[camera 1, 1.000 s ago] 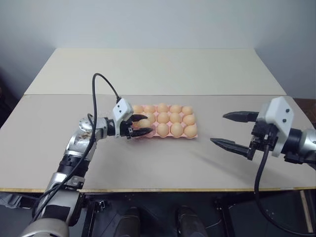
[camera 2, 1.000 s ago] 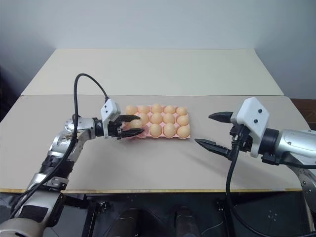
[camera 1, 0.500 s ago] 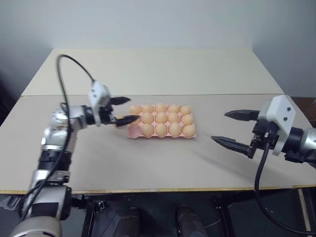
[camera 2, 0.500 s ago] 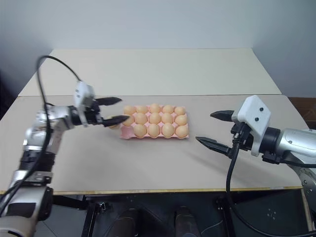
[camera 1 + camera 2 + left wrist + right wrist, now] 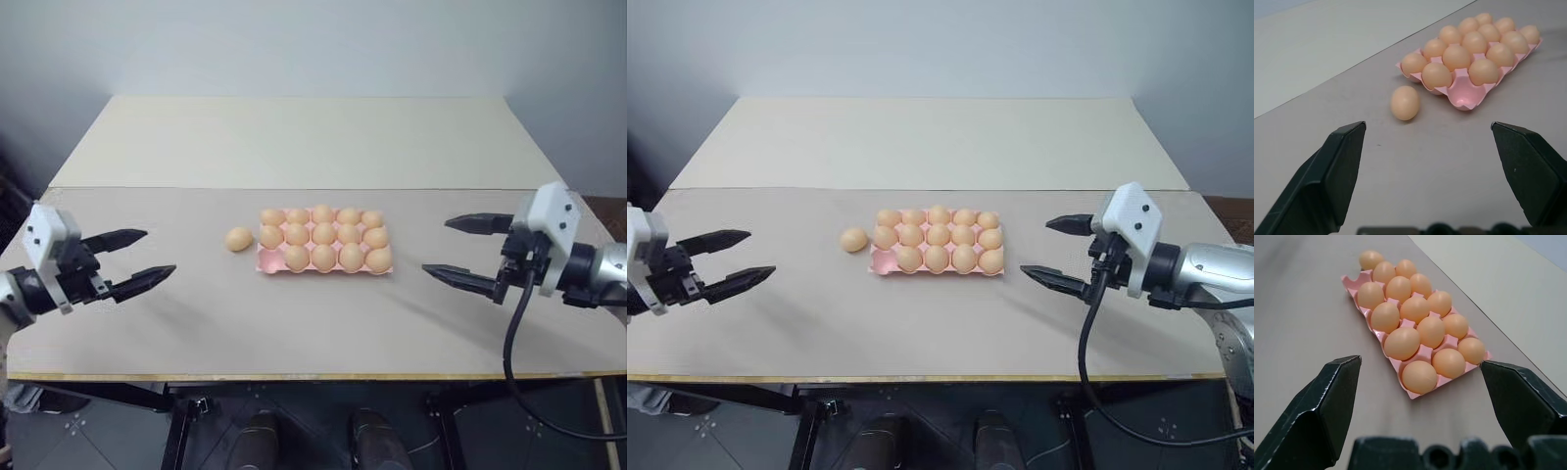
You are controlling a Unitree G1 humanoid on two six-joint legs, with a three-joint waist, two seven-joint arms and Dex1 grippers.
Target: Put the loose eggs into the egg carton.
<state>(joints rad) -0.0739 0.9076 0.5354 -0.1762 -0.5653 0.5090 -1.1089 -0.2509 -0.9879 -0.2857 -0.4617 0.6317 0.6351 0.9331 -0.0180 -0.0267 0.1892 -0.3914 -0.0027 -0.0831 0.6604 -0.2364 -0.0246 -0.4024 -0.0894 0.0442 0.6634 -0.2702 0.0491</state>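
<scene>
left gripper (image 5: 137, 259): near the table's front-left edge, low over the surface, fingers spread wide, holding nothing. Points in toward the middle of the table, well apart from the carton.
right gripper (image 5: 462, 251): front-right side of the table, fingers spread wide, holding nothing. Points left toward the carton's right end, near it but not touching.
table (image 5: 294, 333): grey-beige top in front; a paler second top butts against it behind, seam running across just beyond the carton.
empty cup (image 5: 1465, 93): front row, left-end corner of the carton; bare pink, the only cup with no egg in it.
egg carton (image 5: 266, 258): pink tray flat on the front table top, about centre, long side running left to right. Three rows of five cups.
eggs in carton (image 5: 324, 235): fourteen, light orange-tan, one per cup, all seated. Back and middle rows full, front row has four.
loose egg (image 5: 238, 239): one, lying on its side on the table just beside the carton's left end, level with the middle row. Close to the rim; cannot tell if it touches. Neither gripper is near it.
</scene>
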